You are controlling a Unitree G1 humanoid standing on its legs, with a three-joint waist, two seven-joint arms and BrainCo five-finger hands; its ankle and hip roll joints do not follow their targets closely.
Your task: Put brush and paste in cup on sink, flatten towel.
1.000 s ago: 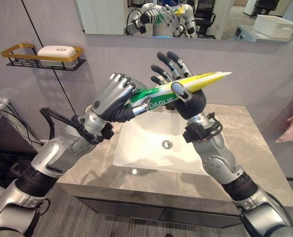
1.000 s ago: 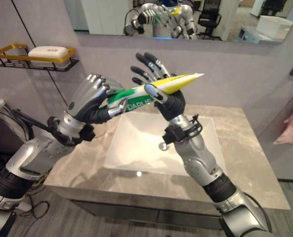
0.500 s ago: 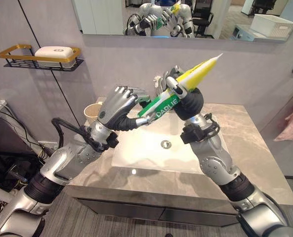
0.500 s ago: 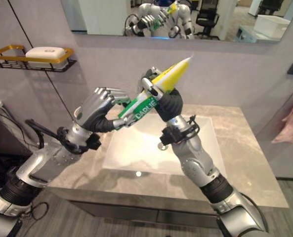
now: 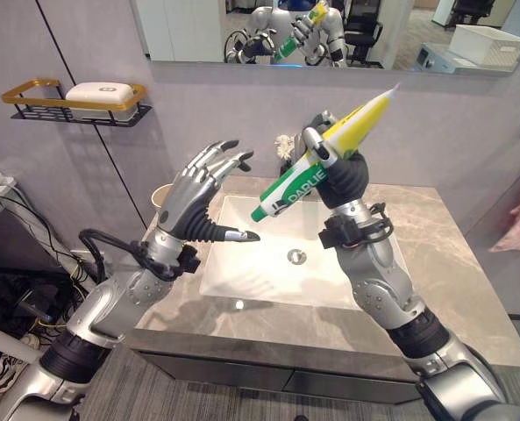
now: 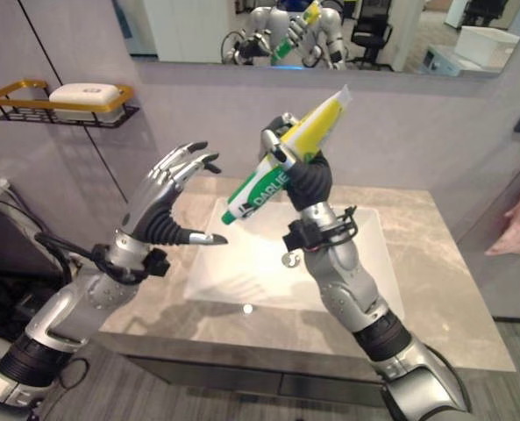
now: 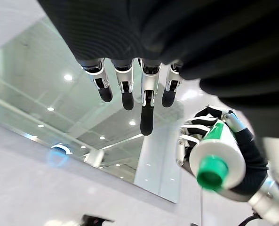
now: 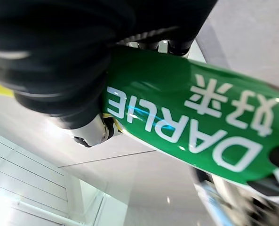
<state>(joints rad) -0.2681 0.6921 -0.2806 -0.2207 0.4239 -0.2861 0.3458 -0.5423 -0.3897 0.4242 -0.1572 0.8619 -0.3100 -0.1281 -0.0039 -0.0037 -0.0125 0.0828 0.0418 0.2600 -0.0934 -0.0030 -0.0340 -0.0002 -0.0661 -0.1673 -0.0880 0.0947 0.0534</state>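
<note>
The right hand (image 5: 334,171) was raised above the basin (image 5: 277,263), its fingers curled tight round a green, white and yellow toothpaste tube (image 5: 316,167). The tube was held at a slant, its green cap end low and pointing toward the left hand (image 5: 198,197), its flat yellow end high toward the mirror (image 5: 330,31). In the left wrist view the tube's cap (image 7: 210,173) faced the camera, with the right hand's fingers (image 7: 195,127) wrapped about the tube's body.

The left hand hung in the air over the left part of the basin, fingers spread wide and straight, thumb pointing toward the tube; it held nothing and stood apart from the tube.

A cup (image 5: 161,195) stood at the back left corner of the grey stone tabletop (image 5: 452,289), partly hidden behind the left hand. A pink towel (image 5: 516,237) hung at the right, past the tabletop's right edge. On the wall to the left, a gold-rimmed shelf (image 5: 32,92) carried a white box (image 5: 102,92).
</note>
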